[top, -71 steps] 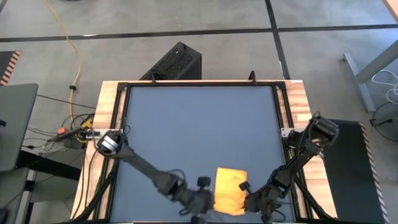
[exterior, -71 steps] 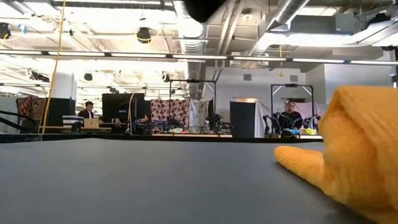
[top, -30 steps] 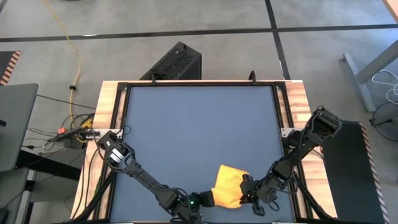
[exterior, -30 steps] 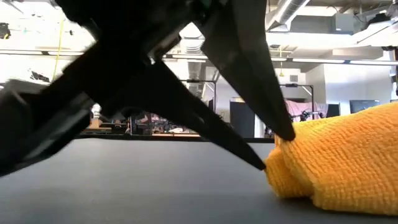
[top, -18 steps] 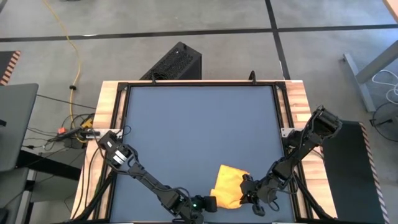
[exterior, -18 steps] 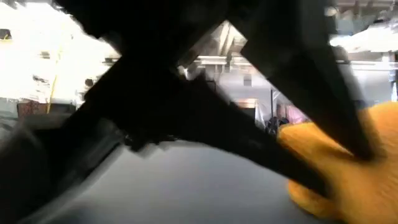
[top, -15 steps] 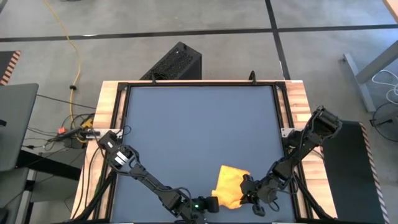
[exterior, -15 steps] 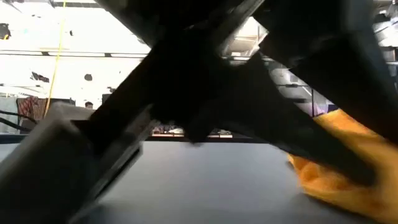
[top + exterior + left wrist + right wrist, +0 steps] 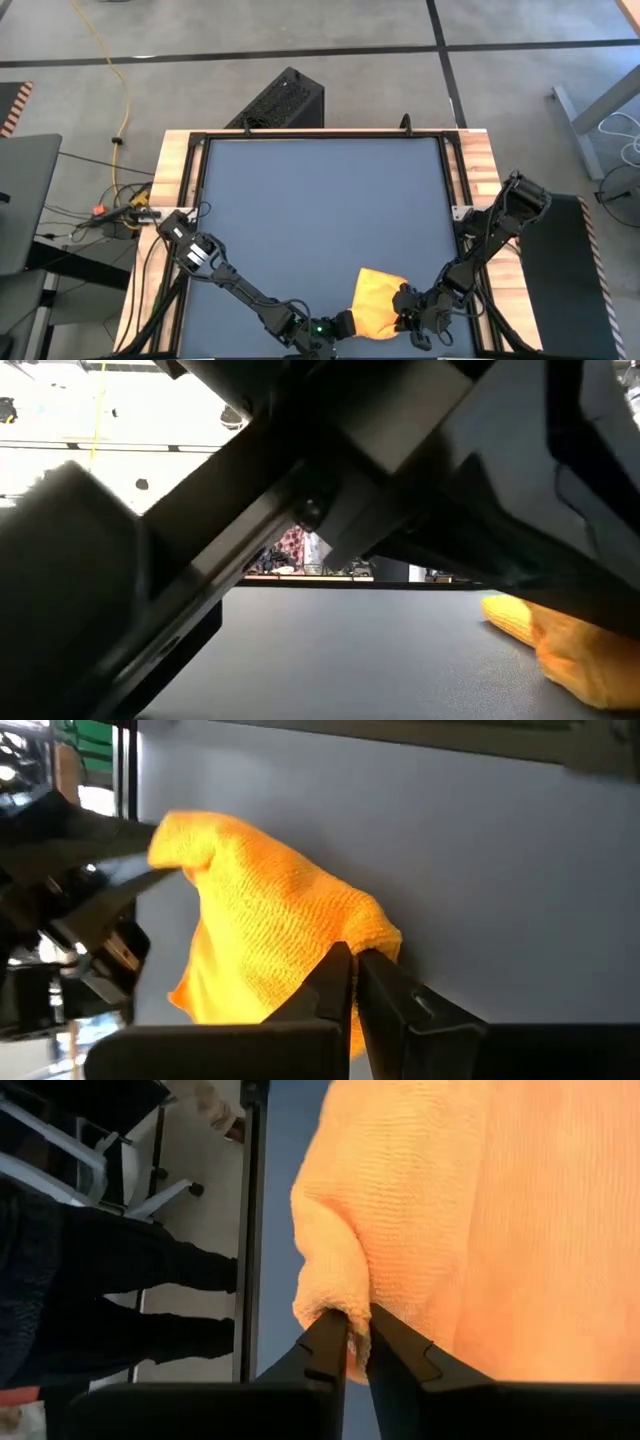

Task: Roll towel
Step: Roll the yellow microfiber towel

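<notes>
I see left gripper (image 9: 345, 325) at the table's (image 9: 320, 190) near edge, pinched tight on the towel's (image 9: 378, 303) left side, towel bunched near that edge right of centre, right gripper (image 9: 408, 318) nipping its right fold narrowly

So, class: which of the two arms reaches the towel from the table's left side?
The left arm: its base sits at the left edge; its fingers pinch the towel.

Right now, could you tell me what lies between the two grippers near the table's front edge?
Only the towel: in the high view it lies bunched between the left gripper and the right gripper.
</notes>
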`<act>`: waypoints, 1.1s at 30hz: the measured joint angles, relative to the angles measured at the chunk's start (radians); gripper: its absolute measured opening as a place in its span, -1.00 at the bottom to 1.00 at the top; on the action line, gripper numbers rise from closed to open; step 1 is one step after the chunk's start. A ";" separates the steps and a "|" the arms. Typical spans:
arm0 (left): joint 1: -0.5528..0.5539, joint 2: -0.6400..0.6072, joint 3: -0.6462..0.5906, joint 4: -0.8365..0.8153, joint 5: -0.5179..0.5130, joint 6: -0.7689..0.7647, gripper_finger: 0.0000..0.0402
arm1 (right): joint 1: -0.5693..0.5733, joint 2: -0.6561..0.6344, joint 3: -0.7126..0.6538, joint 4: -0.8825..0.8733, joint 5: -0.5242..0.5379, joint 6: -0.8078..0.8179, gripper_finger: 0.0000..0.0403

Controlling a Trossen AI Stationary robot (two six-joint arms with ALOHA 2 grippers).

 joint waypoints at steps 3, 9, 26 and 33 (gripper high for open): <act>0.004 0.000 0.001 0.003 0.027 -0.043 -1.00 | 0.008 -0.001 0.000 0.001 -0.024 0.003 -0.57; 0.012 0.004 0.008 0.030 0.086 -0.146 -1.00 | 0.008 -0.055 0.000 -0.065 -0.057 -0.004 -0.41; 0.045 -0.016 0.003 0.016 0.242 -0.424 -1.00 | -0.051 -0.190 0.000 -0.504 0.185 0.057 -0.32; 0.048 -0.016 0.003 0.006 0.274 -0.489 -1.00 | -0.136 -0.190 0.000 -0.494 0.193 0.008 -0.17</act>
